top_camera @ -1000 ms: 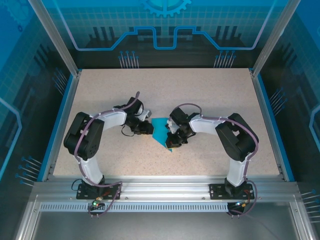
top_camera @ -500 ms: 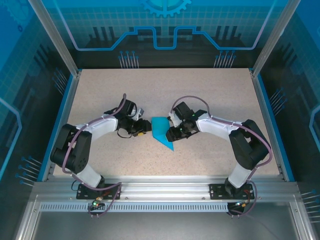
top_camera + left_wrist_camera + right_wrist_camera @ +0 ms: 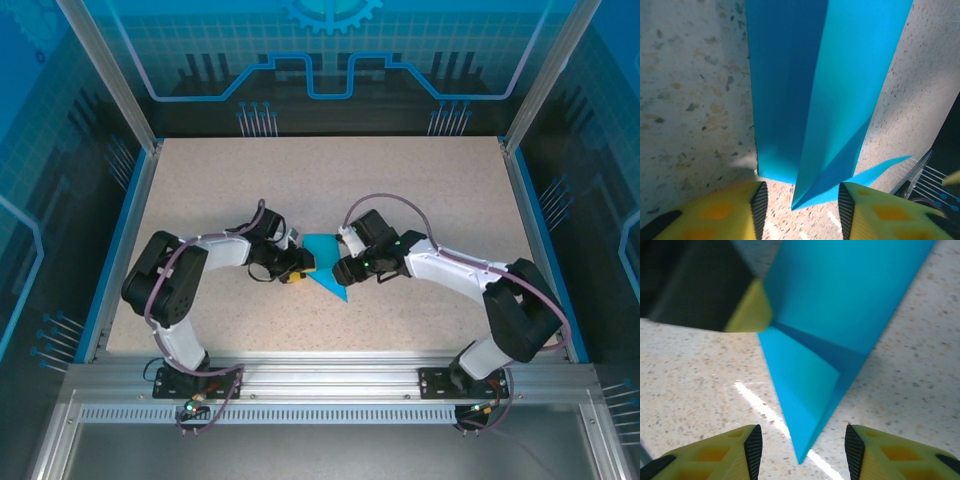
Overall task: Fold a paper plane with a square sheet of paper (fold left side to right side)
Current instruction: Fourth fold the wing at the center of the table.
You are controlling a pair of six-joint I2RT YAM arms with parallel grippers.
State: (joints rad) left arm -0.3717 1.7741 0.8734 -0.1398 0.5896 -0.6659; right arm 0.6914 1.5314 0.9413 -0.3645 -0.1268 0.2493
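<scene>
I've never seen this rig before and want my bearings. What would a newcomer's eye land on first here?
The teal-blue paper, folded to a point aimed at the near edge, lies in the middle of the speckled table. The left gripper and right gripper flank it closely from either side. Their jaws are open, and each wrist view shows a paper corner between them.

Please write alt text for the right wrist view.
A folded teal-blue paper lies on the speckled table, its pointed tip between the open fingers of the right gripper. A yellow fingertip of the left gripper meets its left edge.
</scene>
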